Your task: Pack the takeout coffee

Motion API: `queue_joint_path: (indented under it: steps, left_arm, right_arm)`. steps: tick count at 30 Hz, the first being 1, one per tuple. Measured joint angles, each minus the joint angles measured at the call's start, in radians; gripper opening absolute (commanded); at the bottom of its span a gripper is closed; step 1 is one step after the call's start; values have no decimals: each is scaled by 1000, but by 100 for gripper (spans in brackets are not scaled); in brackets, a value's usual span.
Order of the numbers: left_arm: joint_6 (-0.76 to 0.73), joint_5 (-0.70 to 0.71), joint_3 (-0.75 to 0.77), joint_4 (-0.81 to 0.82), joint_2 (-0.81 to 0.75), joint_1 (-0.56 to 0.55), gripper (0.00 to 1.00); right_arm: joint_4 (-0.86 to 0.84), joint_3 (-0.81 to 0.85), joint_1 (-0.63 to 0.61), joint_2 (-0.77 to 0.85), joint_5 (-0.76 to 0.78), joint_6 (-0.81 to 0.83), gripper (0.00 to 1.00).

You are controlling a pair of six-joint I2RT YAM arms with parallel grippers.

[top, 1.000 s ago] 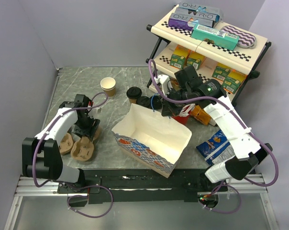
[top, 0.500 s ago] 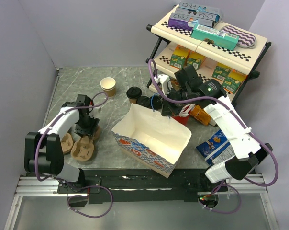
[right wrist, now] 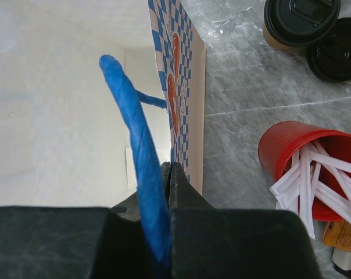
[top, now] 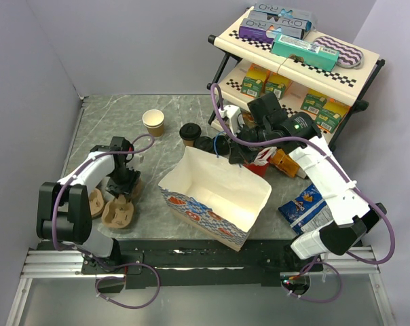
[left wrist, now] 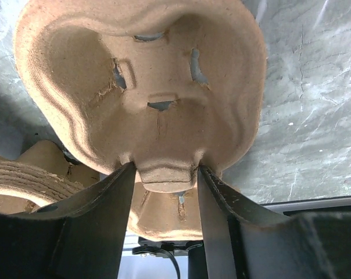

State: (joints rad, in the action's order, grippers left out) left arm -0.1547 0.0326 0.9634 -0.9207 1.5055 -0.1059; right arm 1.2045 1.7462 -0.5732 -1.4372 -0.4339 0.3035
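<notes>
Two lidded cups (top: pixel 190 134): probably light, thin-walled, crushable.
Hold: mid-wall, below lid, gently.
Place: 12 o'clock of bag (top: pixel 218 187).
Left end effector (left wrist: pixel 165 167): pinching pulp carrier (left wrist: pixel 140 87).
Right end effector (right wrist: pixel 167 168): pressed together on bag's rim.

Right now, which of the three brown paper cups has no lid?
The lidless cup standing alone, farthest left, its white inside showing. The lidded cup and its neighbour, closer to the paper bag, both wear black lids.
</notes>
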Motion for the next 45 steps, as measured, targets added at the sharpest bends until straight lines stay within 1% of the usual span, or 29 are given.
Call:
queue_joint_path:
  steps: [4,5,9,10,12,13,15,18,19,25,29,34,36,40,43,45]
  left_arm:
    - [3,0,0,1,4,0,45]
    - [3,0,0,1,5,0,41]
    - [3,-1,0,-2,5,0,31]
    - [2,-1,0,-4,3,0,23]
    - [-1,-1,0,-8,-3,0,21]
    - [-3,-1,0,-11,-7,0,18]
    - [-12,-1,0,-21,-24,2,16]
    - [-37,-9,9,-54,-73,14,8]
    - [-45,-13,18,-64,-92,19,1]
    - [-99,-101,156,-87,-253,74,1]
    - [-136,-230,257,-35,-382,82,1]
    - [-170,-404,316,57,-499,82,1]
    - [-173,-446,356,70,-503,80,1]
    - [-198,-524,483,59,-434,80,1]
    - [-198,-628,497,85,-423,82,1]
    - [-166,-701,483,157,-453,80,1]
  right_arm:
    - [0,0,0,0,0,0,0]
    - [0,0,0,0,0,0,0]
    - [0,0,0,0,0,0,0]
    - [0,0,0,0,1,0,0]
    - [0,0,0,0,1,1,0]
    - [0,0,0,0,2,2,0]
    - [0,0,0,0,6,9,0]
    - [0,2,0,0,22,32,0]
    - [0,3,0,0,28,40,0]
    - [0,43,0,0,43,82,0]
    - [0,62,0,0,41,90,0]
    - [0,62,-3,0,40,92,0]
    - [0,62,-3,0,38,91,0]
    - [0,62,-3,0,33,89,0]
    - [-1,62,-3,0,33,87,0]
    - [-1,62,-3,0,30,85,0]
